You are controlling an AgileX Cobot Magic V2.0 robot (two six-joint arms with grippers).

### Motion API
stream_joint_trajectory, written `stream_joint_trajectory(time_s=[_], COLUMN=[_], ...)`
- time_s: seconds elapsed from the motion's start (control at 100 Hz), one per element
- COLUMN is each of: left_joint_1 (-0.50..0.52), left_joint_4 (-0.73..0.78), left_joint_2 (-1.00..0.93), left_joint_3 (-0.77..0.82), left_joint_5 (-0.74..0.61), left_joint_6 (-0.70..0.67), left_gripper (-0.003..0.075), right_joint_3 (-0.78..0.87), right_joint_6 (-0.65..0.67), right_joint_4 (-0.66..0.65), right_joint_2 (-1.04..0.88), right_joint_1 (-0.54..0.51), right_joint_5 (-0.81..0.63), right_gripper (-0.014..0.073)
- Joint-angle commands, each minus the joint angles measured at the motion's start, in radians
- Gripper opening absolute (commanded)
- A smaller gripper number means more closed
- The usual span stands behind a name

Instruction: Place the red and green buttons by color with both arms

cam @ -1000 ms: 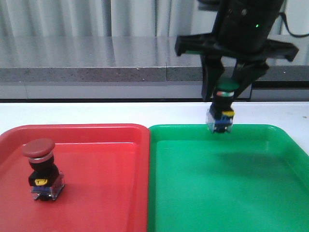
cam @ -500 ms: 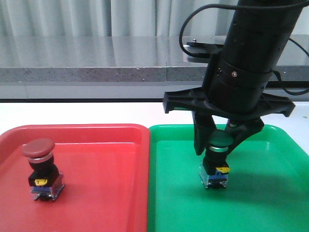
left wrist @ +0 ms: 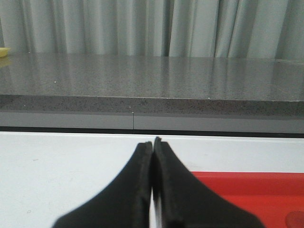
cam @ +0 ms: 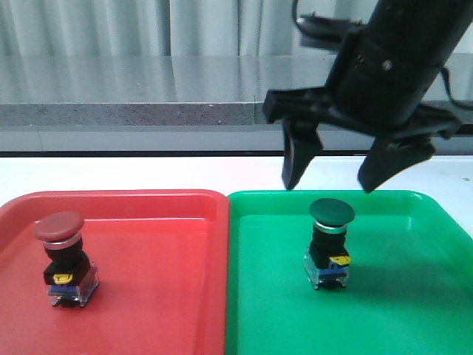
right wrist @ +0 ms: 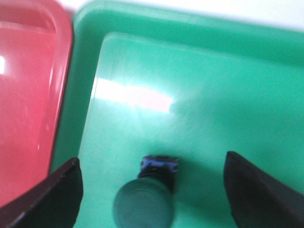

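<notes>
The green button (cam: 330, 242) stands upright on the green tray (cam: 414, 296), free of any grip; it also shows in the right wrist view (right wrist: 147, 202). My right gripper (cam: 330, 183) is open and hangs just above it, fingers spread wide to either side; in the right wrist view the right gripper (right wrist: 151, 164) is empty. The red button (cam: 62, 257) stands upright on the red tray (cam: 162, 296) at its left. My left gripper (left wrist: 153, 142) is shut and empty, outside the front view, over the white table beside the red tray (left wrist: 256, 190).
The two trays sit side by side at the table's front, their rims touching. Behind them lies a strip of white table (cam: 148, 174), then a grey stone ledge (cam: 133, 111) and curtains.
My right gripper lowered the green button onto the green tray, opened and let it go, then rose above it. The red button has not moved.
</notes>
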Motion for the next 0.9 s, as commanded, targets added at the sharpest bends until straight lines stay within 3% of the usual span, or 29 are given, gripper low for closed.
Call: stream_joint_trajectory(time_s=[0.0,0.15,0.48,0.61,0.89], left_joint_1=[0.002,0.002,0.002,0.002,0.002], left_joint_4=[-0.008,-0.008,-0.008,-0.008,-0.008], left_joint_2=[-0.028,-0.028,-0.028,-0.028,-0.028], left_joint_3=[0.01,0.01,0.01,0.01,0.01], left_joint_5=[-0.083,-0.083,-0.083,-0.083,-0.083], left_joint_6=[-0.007,-0.007,-0.007,-0.007,-0.007], left_gripper=[-0.002,-0.002,-0.002,-0.002,-0.002], right_joint_3=[-0.02,-0.019,0.127,0.207,0.388], right_joint_6=[-0.052,-0.119,-0.162,-0.255,-0.255], right_joint_4=[0.005,-0.003,-0.048,-0.043,-0.037], right_joint_2=[-0.106,-0.196,-0.401,-0.492,-0.693], right_joint_1=[-0.067,-0.182,-0.423,-0.476,-0.543], right_joint_5=[-0.034,0.0,-0.016,-0.053,-0.183], right_gripper=[0.0594,0.0482,-0.0069,-0.0064,-0.0063])
